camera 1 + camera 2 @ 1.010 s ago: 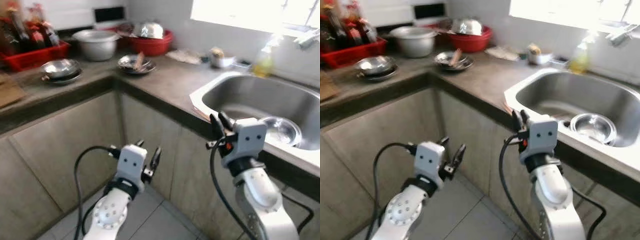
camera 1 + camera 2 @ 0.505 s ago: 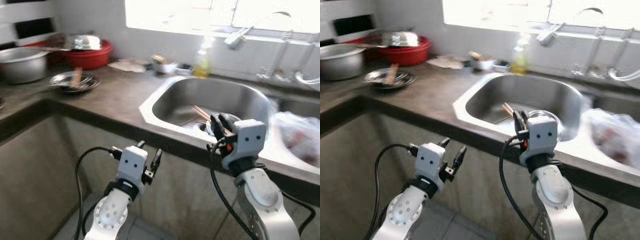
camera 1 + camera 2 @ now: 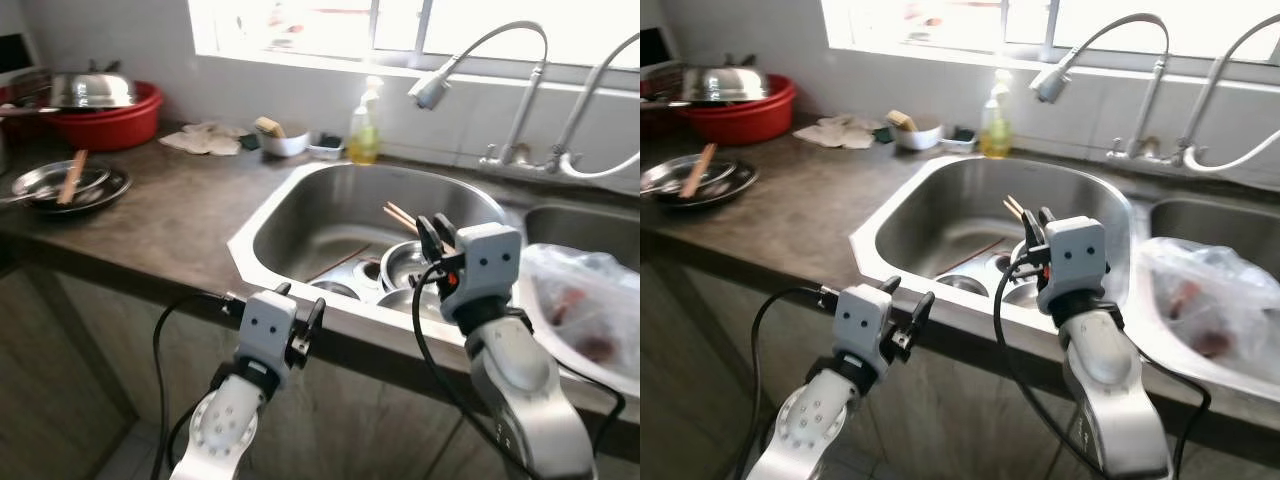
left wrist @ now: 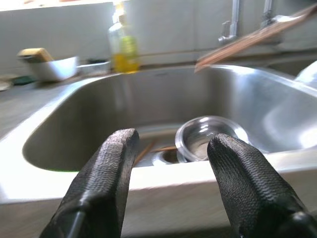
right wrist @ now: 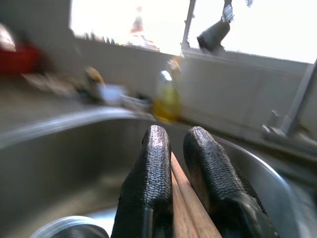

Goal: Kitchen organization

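Observation:
My right gripper (image 3: 432, 232) is raised over the near rim of the steel sink (image 3: 262, 205), shut on a pair of wooden chopsticks (image 3: 396, 214) whose tips stick out over the basin. In the right wrist view the chopsticks (image 5: 185, 203) lie clamped between the two black fingers (image 5: 151, 168). Steel bowls (image 3: 398, 264) sit at the bottom of the sink near the drain. Lower down, my left gripper (image 3: 300, 312) stands open in front of the counter edge with nothing between its fingers; one steel bowl (image 4: 208, 139) is seen past them.
A yellow soap bottle (image 3: 363, 135), a white bowl with a sponge (image 3: 283, 140) and a cloth (image 3: 205, 140) stand behind the sink. Two curved faucets (image 3: 432, 88) arch above. A plastic bag (image 3: 585, 310) lies at the right. Far left: a steel plate (image 3: 65, 185) and a red basin (image 3: 105, 115).
The view has swung to the right along the counter, so the sink now lies straight ahead. Both arms have moved too, the right one still holding the chopsticks.

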### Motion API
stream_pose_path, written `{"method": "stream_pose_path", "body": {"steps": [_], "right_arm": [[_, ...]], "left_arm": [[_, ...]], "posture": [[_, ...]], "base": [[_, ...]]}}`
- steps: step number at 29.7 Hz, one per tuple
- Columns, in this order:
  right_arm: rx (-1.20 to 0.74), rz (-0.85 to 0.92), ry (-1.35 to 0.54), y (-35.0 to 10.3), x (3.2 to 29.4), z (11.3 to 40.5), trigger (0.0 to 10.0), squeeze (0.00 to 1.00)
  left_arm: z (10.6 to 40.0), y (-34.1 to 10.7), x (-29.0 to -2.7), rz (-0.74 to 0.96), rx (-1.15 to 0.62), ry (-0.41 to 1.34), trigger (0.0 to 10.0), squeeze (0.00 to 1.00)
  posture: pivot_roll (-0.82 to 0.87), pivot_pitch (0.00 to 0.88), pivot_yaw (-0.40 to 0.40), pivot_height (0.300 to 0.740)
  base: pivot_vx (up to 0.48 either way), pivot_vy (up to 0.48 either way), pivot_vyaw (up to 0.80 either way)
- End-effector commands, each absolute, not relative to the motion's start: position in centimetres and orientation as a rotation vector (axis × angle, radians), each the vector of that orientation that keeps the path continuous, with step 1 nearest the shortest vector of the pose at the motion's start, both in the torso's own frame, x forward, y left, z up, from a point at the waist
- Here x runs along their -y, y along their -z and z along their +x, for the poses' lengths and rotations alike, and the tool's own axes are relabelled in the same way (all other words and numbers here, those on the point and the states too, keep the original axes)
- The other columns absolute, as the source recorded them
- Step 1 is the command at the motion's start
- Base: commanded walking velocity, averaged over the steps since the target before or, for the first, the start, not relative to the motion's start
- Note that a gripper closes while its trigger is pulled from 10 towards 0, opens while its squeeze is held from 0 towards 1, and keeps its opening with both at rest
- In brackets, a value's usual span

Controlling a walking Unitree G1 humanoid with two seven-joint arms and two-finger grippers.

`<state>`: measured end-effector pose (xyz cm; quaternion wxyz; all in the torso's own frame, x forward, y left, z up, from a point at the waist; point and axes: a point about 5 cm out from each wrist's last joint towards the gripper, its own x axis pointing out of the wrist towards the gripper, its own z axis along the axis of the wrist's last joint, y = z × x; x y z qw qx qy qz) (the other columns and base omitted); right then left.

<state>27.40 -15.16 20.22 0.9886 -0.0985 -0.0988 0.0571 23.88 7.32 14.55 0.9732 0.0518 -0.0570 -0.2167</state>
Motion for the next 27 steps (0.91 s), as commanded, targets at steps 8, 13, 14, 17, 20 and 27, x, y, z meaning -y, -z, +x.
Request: {"method": "stream_pose_path", "body": {"steps": [8,13,14,17,20,27], "right_arm": [[0.092,-0.228,-0.084,-19.7,15.3,31.5,10.0,0.00],[0.005,-0.239,-0.073,-18.6,15.5,32.9,10.0,0.00],[-0.025,-0.245,-0.067,-18.2,15.5,33.4,10.0,0.00],[-0.050,-0.253,-0.073,-17.8,15.3,33.8,10.0,0.00],[-0.078,-0.229,-0.072,-17.3,15.1,34.2,10.0,0.00],[-0.129,-0.212,-0.074,-16.4,15.3,33.9,10.0,1.00]], "left_arm": [[23.9,-14.5,-7.8,0.118,0.104,0.418,10.0,0.00],[23.7,-14.8,-7.6,0.114,0.107,0.420,10.0,0.00],[23.5,-14.9,-7.7,0.113,0.107,0.415,10.0,0.00],[23.5,-14.9,-7.8,0.113,0.105,0.411,10.0,0.00],[23.2,-14.7,-8.0,0.118,0.094,0.407,10.0,0.00],[23.0,-14.6,-8.0,0.117,0.088,0.407,10.0,0.00]], "posture": [[0.00,0.011,-0.060,0.740],[0.03,0.027,-0.066,0.740],[0.03,0.031,-0.069,0.740],[0.03,0.036,-0.070,0.740],[0.03,0.048,-0.070,0.740],[0.03,0.052,-0.069,0.740]], "base": [[0.000,0.000,0.00],[0.000,0.000,0.00],[0.000,0.000,0.00],[0.000,0.000,0.00],[0.000,0.000,0.00],[0.000,0.000,0.00]]}}
